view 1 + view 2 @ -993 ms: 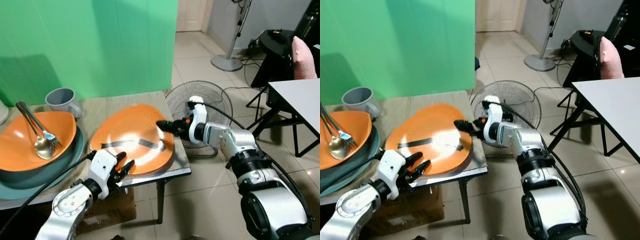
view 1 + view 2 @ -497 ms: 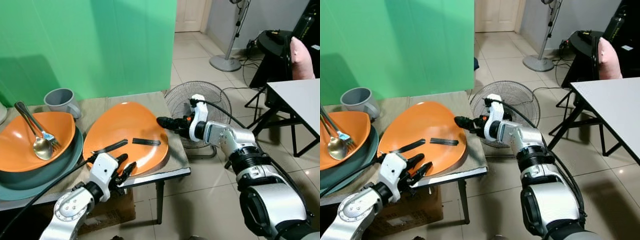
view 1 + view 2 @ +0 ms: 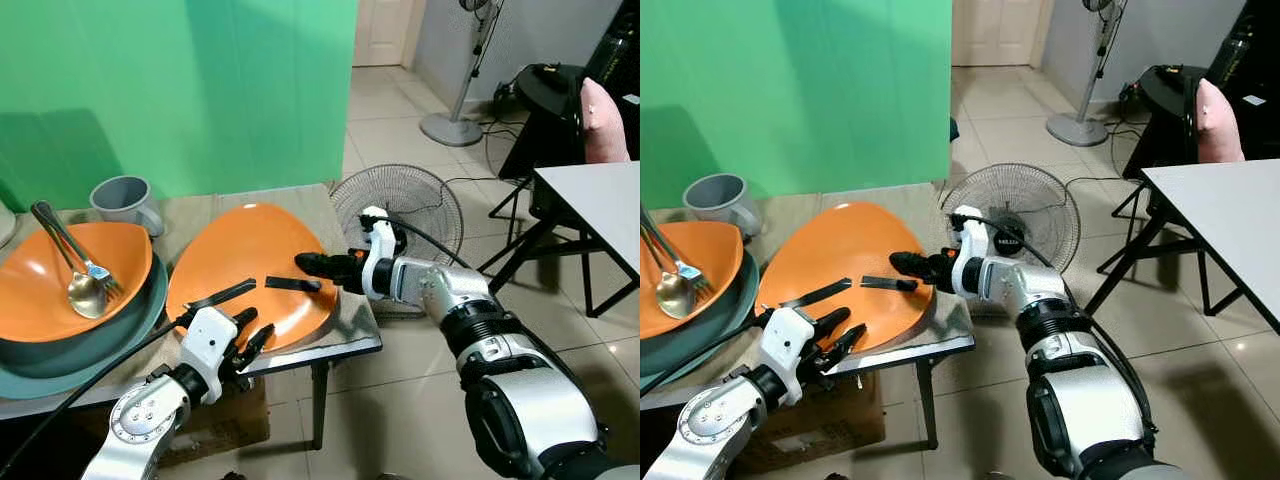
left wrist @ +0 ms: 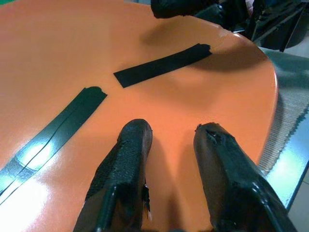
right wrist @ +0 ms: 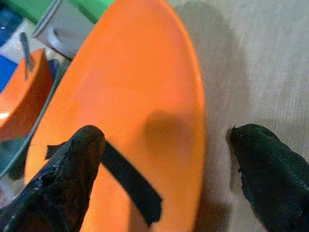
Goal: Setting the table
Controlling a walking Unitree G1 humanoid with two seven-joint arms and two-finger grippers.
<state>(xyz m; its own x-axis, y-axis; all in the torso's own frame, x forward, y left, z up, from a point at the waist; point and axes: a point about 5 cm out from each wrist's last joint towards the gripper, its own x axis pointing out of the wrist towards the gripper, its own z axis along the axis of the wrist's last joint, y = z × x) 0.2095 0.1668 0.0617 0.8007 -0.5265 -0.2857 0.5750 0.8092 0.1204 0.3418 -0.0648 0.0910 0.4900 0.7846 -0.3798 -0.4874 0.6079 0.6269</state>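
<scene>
Orange plate braced for lifting off the table: right gripper straddles its three-o'clock rim, fingers spread; left gripper, unclenched, at six o'clock.

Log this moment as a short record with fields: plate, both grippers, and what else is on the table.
plate: orange plate with two black strips, lying flat, at the table's right end
left gripper: open at the plate's near edge
right gripper: open, its fingers straddling the plate's right rim
other dishes: orange bowl with spoon and fork, on a grey-green plate
cup: grey mug at the back
</scene>
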